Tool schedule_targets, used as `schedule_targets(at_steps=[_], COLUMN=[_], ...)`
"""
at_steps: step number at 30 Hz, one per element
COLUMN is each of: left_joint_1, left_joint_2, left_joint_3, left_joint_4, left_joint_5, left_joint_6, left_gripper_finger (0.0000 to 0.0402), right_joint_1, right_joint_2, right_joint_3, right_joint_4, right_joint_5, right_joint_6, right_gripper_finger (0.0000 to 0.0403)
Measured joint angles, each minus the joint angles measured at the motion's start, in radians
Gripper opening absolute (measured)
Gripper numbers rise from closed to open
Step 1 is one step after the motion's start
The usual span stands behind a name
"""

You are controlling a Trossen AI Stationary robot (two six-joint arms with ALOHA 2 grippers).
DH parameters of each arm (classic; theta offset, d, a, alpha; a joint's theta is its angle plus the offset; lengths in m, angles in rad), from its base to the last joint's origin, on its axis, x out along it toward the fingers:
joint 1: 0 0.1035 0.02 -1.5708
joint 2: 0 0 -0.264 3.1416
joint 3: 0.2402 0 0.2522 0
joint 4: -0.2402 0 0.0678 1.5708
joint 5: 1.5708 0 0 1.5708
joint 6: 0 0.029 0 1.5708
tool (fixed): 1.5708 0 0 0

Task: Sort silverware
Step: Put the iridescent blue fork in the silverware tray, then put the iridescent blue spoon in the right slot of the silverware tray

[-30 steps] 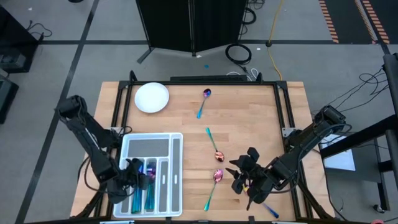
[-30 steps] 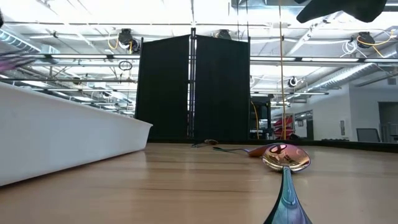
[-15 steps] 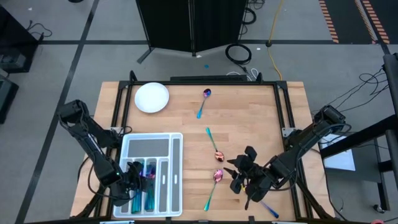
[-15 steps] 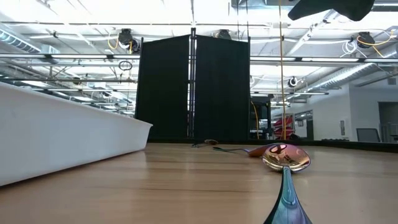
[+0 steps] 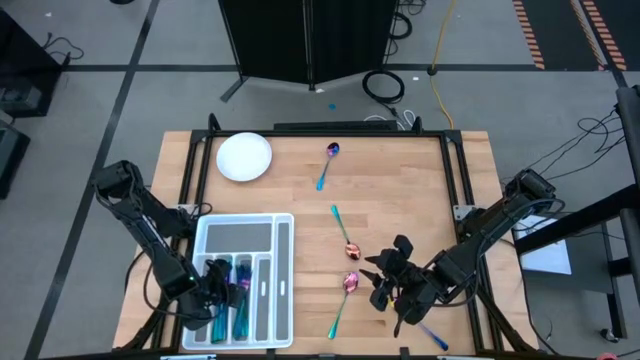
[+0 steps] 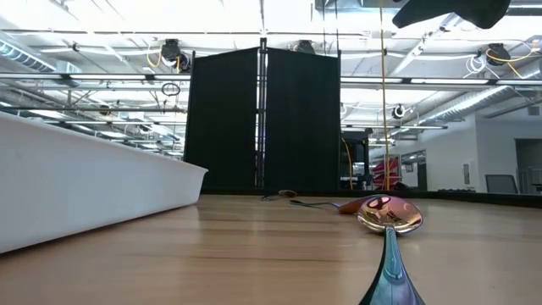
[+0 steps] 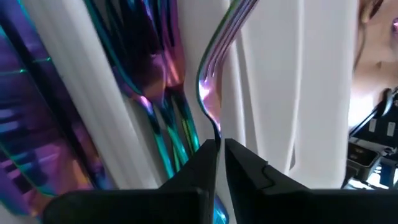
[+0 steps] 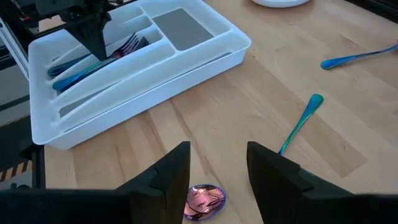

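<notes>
Right gripper [image 5: 385, 283], fingers apart, hangs just beside the spoon [image 5: 344, 294] near the table's [image 5: 400, 180] front edge, handle pointing frontward; left gripper [image 5: 222, 292] is nearly together over the tray [image 5: 284, 300].

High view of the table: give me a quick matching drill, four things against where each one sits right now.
Things:
1. white plate
2. left gripper
3. right gripper
4. compartment tray

Places:
A. over the tray's slots, above the forks
B. table's near left part
C. far left corner of the table
D. beside the spoon nearest the front edge

Pairs: 1-C, 2-A, 3-D, 4-B
</notes>
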State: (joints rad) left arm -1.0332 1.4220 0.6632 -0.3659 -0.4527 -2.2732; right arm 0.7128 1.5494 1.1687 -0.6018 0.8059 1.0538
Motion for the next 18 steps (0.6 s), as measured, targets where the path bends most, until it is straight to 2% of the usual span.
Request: schedule_targets(at_steps=[9,14,18], left_joint_1=[0.007,0.006,0.006], left_joint_2=[-0.016,-0.085,-0.158], left_joint_3=[0.000,0.000,0.012], left_joint_4=[-0.001,-0.053,-0.095], left_joint_5=[0.051,0.058,0.033], left_joint_6=[0.004,0.017,0.095], left_gripper_finger=[0.0036,0.0036,0.0036], right_joint_1=[0.000,0.000,0.000], right_joint_2=[0.000,0.000,0.000], right_joint_3=[0.000,0.000,0.000], right_joint_4=[-0.001,-0.001,-0.001], right_joint_5=[0.000,0.000,0.000], right_joint_6=[0.000,-0.001,-0.001], right_gripper_finger=[0.0146,0.0146,0.0146])
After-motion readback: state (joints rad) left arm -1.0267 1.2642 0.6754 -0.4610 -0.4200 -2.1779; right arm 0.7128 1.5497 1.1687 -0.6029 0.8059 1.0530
